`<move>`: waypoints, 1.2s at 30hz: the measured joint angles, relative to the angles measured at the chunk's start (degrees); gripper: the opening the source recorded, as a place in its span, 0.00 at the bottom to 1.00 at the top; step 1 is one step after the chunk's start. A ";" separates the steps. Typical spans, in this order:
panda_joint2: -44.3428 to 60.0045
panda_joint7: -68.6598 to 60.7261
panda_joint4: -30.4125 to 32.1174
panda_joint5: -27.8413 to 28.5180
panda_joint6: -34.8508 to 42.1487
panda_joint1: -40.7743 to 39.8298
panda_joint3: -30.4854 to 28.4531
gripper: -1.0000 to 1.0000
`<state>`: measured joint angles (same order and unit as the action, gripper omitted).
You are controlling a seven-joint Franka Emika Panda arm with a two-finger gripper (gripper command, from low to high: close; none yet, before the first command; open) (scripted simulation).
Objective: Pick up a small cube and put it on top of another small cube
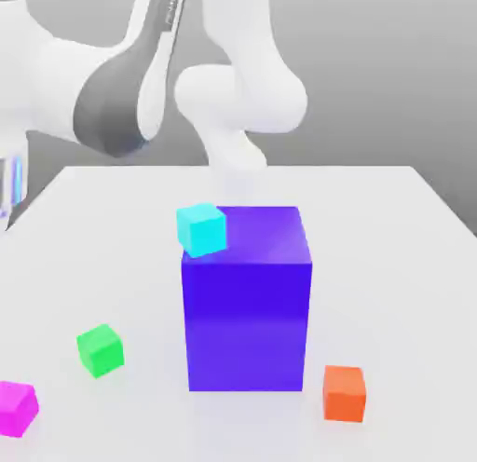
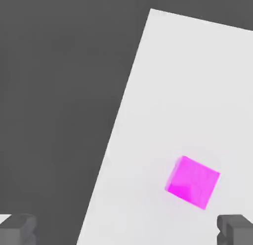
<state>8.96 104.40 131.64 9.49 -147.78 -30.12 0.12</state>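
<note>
The magenta cube (image 1: pixel 15 409) lay on the white table (image 1: pixel 391 292) at the exterior view's left, near the green cube (image 1: pixel 101 350). The gripper (image 2: pixel 126 230) stood wide, holding nothing. Beyond the table rose a plain grey wall (image 1: pixel 363 78).

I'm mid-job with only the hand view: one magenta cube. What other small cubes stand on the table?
Observer: A green cube and an orange cube.
Operator: Any small cube raised up?
Observer: Yes, a cyan cube on top of the big blue block, at the edge toward the exterior view's left.
Operator: Which side of that block is the magenta cube on?
Observer: The exterior view's left, same as the green cube.
</note>
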 joint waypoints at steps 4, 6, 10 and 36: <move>7.39 3.68 0.18 -5.81 -2.90 -2.43 -0.99 0.50; 11.06 4.69 0.06 -8.86 -4.66 -3.89 -0.80 0.50; 19.44 4.97 -1.51 -10.07 -10.83 -4.57 -0.56 0.50; -13.27 50.54 25.53 -9.53 -5.13 -1.23 -2.29 0.00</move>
<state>-4.31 154.94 157.18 -0.04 -152.90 -31.35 -2.17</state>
